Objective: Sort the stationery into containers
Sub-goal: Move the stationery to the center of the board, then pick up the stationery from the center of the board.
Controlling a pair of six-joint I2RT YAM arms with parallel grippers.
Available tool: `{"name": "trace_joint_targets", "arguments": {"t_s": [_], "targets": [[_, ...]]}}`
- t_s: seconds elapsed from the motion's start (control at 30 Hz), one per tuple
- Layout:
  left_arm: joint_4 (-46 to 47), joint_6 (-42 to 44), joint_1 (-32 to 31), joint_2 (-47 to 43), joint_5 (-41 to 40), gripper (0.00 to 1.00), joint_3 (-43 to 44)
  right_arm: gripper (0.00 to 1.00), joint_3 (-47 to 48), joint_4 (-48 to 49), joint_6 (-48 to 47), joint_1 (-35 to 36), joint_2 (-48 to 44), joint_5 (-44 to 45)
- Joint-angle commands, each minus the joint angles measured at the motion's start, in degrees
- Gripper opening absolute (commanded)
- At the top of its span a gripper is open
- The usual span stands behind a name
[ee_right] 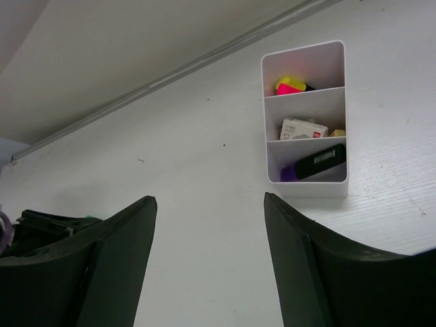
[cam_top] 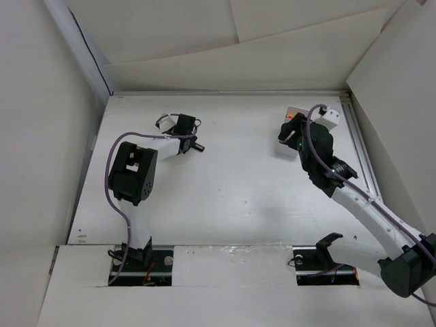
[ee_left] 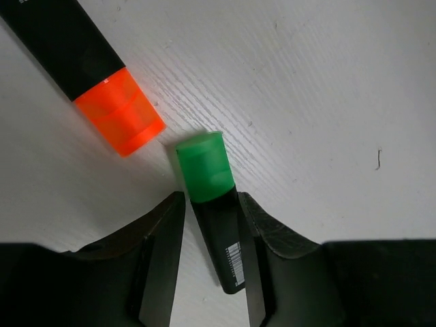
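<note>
Here, table [cam_top: 231,191]: white; box far right, markers left of centre.
Box [ee_right: 306,185]: white, three compartments showing in a row.
Far compartment: yellow and pink pieces [ee_right: 289,85].
Middle compartment: small white carton [ee_right: 303,128], tan piece [ee_right: 338,133] beside it.
Near compartment: purple-ended marker [ee_right: 313,163], black, lying crosswise.
Right gripper [ee_right: 208,259]: fingers wide apart, nothing between.
Left gripper [ee_left: 211,266]: fingers flank green-capped marker [ee_left: 204,167]; clamped or not, cannot tell.
Green-capped marker: flat on table, long axis away from wrist, cap leading.
Orange-capped marker [ee_left: 116,112]: diagonal, cap near green cap, not touching.
</note>
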Motion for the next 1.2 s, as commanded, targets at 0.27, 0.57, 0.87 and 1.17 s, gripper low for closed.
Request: {"name": "trace_joint_targets", "arguments": {"t_s": [0.27,0.57,0.87,1.17], "targets": [[-9.4,4.4,-1.4,3.4,-1.9,0.13,5.7,0.71,-2.2,2.0,-0.5,-5.8,-6.8,-6.3],[-5.3,9.0,-1.4,-2.0,0.0,0.0,-1.5,0.8,-1.1,2.5,-1.6,-9.0,-0.4,-17.2],[3.6,12.1,-1.4,-11.6,1.0,0.0,-14.0,0.86,1.3,2.5,-2.1,-9.5,7.0,-26.3],[12.4,15.1,-1.9,-21.5,10.4,0.0,-23.2,0.87,3.3,4.7,-2.7,-7.8,12.8,-37.1]]}}
